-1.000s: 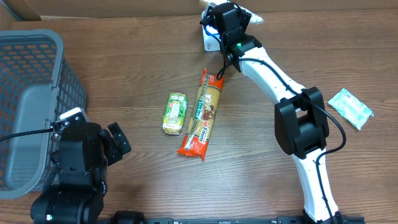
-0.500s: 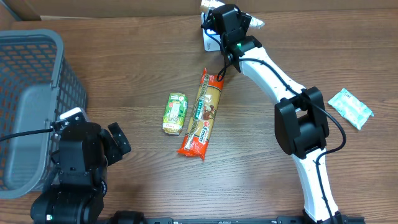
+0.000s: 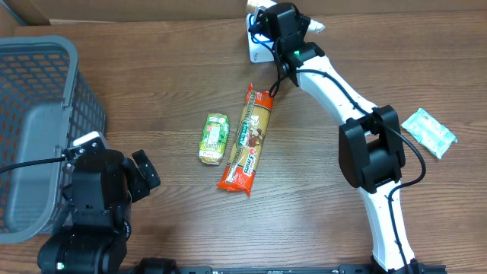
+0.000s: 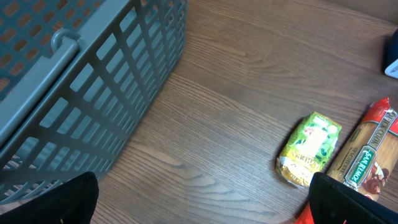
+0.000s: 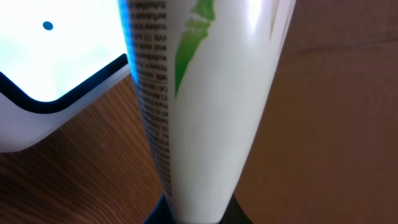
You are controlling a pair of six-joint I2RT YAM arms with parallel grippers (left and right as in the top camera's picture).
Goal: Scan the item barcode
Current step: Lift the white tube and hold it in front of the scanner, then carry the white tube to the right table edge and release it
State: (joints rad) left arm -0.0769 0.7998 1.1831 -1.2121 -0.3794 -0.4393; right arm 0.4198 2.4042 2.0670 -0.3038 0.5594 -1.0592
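Step in hand: presenting the item to the scanner (image 3: 256, 48); I judge the scan itself not yet confirmed, since no picture shows a read.
Item: a white tube (image 5: 205, 106) with green print and a column of small black text, held just to the right of the scanner, above the table (image 3: 319, 213).
Right gripper (image 3: 294, 23): pinched on the tube; in the wrist view the tube rises from between the dark fingers at the bottom edge.
Barcode: not visible in any view (only the fine print and a green leaf mark show), so I cannot tell which face carries it.
Scanner face: white with a dark border, seen at the left of the right wrist view; the tube sits beside it, not squarely in front.
Next move calls for: carrying the tube away from the scanner to the right side of the table, with a firm pinch so the smooth tube does not slip.
Left gripper (image 3: 114, 160): spread wide and holding nothing, well away from the scanner, beside the basket (image 3: 46, 53).
Other goods: a pasta packet (image 3: 247, 141) and a green packet (image 3: 214, 138) lie below the scanner; a teal pouch (image 3: 430, 132) lies far to its right.
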